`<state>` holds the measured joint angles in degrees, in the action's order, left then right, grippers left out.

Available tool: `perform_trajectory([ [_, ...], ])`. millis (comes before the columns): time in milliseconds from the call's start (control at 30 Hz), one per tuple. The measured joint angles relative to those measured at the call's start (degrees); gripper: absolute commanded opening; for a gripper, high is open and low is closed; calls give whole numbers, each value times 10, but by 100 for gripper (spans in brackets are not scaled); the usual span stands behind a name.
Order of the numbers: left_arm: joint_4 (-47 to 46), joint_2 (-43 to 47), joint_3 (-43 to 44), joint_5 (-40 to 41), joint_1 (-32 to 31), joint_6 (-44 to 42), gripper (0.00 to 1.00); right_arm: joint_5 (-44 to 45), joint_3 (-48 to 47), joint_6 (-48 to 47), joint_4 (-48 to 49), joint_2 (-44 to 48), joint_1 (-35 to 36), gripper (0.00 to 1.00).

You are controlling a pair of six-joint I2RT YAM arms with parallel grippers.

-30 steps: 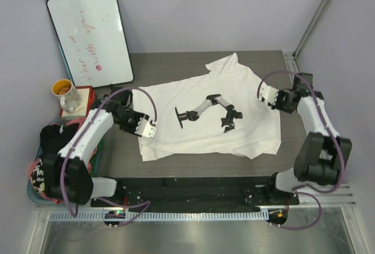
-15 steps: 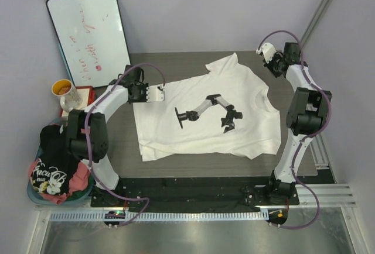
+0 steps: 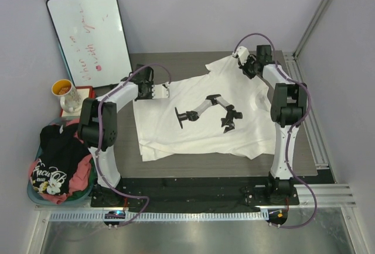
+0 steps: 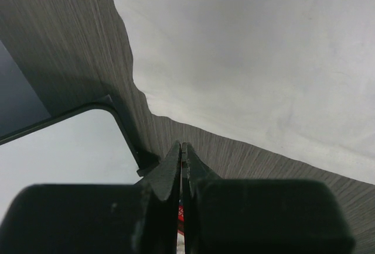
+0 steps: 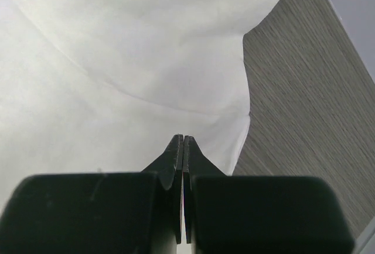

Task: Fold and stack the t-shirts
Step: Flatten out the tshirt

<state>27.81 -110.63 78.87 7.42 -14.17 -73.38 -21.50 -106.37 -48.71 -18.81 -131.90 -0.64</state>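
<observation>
Grey walls close in a dark wood-grain counter (image 3: 176,61), where the white t-shirt (image 3: 205,134) lies spread flat with its black graphic (image 3: 208,110) facing up. The left claw (image 4: 181,151) is pressed fully closed with nothing between its tips, over bare counter just beside the shirt's far-left edge and near the foot of a leaning whiteboard (image 3: 91,37). The right claw (image 5: 183,143) is likewise closed, its tips down on white cloth at the shirt's far-right corner (whether any fabric is pinched cannot be told). At the left, a teal-rimmed basket (image 3: 29,191) holds the black t-shirt (image 3: 58,148) on top of the pink-red t-shirt (image 3: 79,175), with a mug (image 3: 65,93) beyond it.
</observation>
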Motion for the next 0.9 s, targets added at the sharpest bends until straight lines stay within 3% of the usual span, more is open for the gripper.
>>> perform_trajectory([
  [200, -6, -31, 33, 16, -3, -2, 0, 43, -45, 5, 11, -61, 0, 1],
  [900, 47, -184, 181, 57, -30, -19, 0, 171, -78, -36, 58, -95, -26, 1],
])
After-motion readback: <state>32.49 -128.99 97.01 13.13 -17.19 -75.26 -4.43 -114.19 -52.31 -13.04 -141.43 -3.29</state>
